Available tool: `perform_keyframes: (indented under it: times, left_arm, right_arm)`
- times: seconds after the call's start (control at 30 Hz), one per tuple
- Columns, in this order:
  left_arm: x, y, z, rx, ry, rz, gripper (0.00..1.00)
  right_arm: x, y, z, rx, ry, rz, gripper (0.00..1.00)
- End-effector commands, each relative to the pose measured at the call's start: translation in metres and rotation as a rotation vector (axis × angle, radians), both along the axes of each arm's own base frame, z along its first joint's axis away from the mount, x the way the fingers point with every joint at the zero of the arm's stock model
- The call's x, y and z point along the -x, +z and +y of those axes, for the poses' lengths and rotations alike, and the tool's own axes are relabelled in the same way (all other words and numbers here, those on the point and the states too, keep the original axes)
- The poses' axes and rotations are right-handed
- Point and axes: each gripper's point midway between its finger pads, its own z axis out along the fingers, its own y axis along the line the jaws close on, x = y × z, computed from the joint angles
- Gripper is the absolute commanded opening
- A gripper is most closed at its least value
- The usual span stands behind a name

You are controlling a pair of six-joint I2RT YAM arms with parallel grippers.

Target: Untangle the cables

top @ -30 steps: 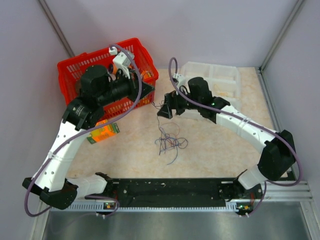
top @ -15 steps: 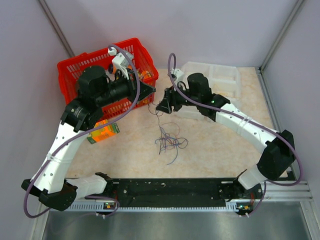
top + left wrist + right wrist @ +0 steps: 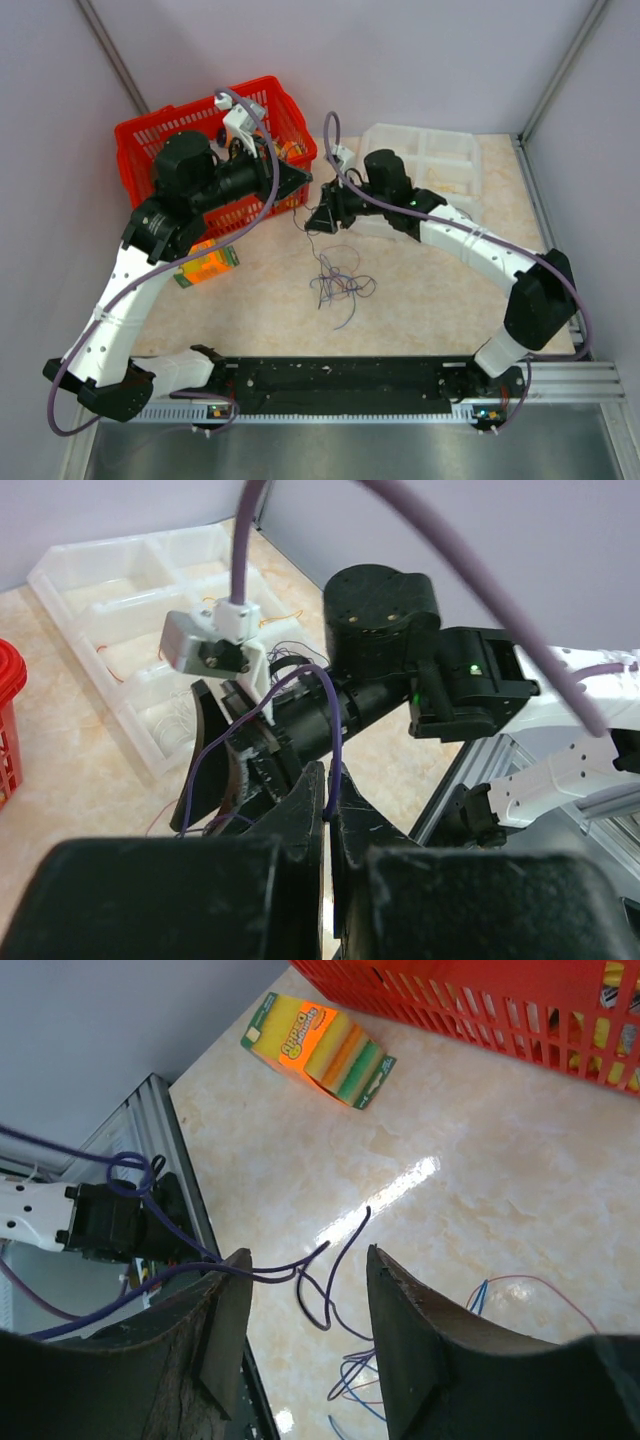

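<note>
Cables [image 3: 340, 283] lie heaped on the desk [image 3: 430, 300]. The left gripper [image 3: 325, 805] stays clenched on one purple strand [image 3: 337, 730]. The right gripper [image 3: 307, 1265] has come nearer, its jaws narrowing but still apart around it, ready to pull.

The tabletop [image 3: 480, 1190] is glossy, marble-patterned, the red basket [image 3: 480, 1000] and clear tray [image 3: 462, 140] plastic, the cables [image 3: 340, 282] smooth-sheathed.

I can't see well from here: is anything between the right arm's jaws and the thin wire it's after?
Nothing visible does. A purple strand crosses the gap of the right gripper, jaws standing open either side.
</note>
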Motion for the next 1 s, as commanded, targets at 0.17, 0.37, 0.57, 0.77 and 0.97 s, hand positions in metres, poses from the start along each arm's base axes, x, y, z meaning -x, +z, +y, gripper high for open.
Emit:
perform_keyframes:
  times: [0.17, 0.37, 0.57, 0.77, 0.97]
  left_arm:
    - [0.000, 0.017, 0.002, 0.030, 0.005, -0.066, 0.00]
    - [-0.046, -0.038, 0.061, -0.144, 0.429, 0.093, 0.41]
    - [-0.057, -0.078, 0.086, -0.192, 0.485, 0.205, 0.66]
    - [-0.038, -0.077, 0.061, -0.077, 0.327, 0.158, 0.37]
    - [-0.031, -0.061, 0.051, -0.047, 0.254, 0.148, 0.00]
  right_arm:
    - [0.014, 0.030, 0.021, -0.077, 0.101, 0.010, 0.19]
    - [0.035, 0.125, 0.017, -0.224, 0.146, -0.051, 0.00]
    - [0.047, 0.234, 0.012, -0.410, 0.163, -0.152, 0.00]
    - [0.057, 0.308, 0.001, -0.539, 0.153, -0.246, 0.00]
    - [0.034, 0.237, -0.013, -0.336, -0.003, -0.273, 0.21]
